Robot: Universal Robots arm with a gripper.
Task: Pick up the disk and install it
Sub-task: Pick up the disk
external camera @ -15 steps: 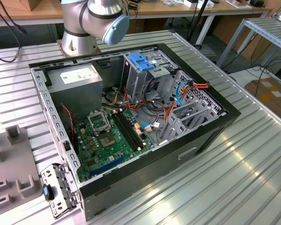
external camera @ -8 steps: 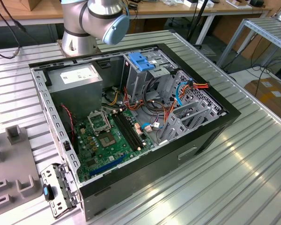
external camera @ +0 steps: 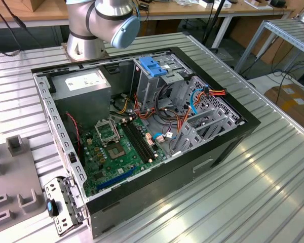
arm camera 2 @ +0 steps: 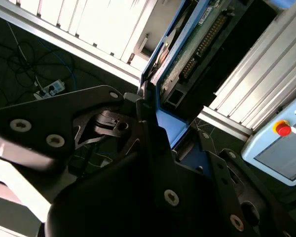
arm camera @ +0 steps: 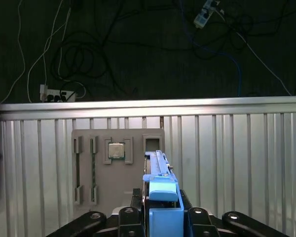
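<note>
The claw (arm camera: 160,218) is clamping the disk (arm camera: 159,173) edge-on. The disk's held end is lying hidden between the dark fingers (arm camera: 197,219).

Ribbed metal table (arm camera: 237,158) lies right under the gripper (arm camera: 163,210), with bright glare along its far edge. Past that edge, farther from the gripper, is dark floor (arm camera: 138,59) with loose cables (arm camera: 74,54) and a power strip (arm camera: 56,93). In the exterior view, wooden benches (external camera: 20,12) stand behind the table. A metal rack (external camera: 289,30) and a cardboard box (external camera: 294,98) sit beside it.
</note>
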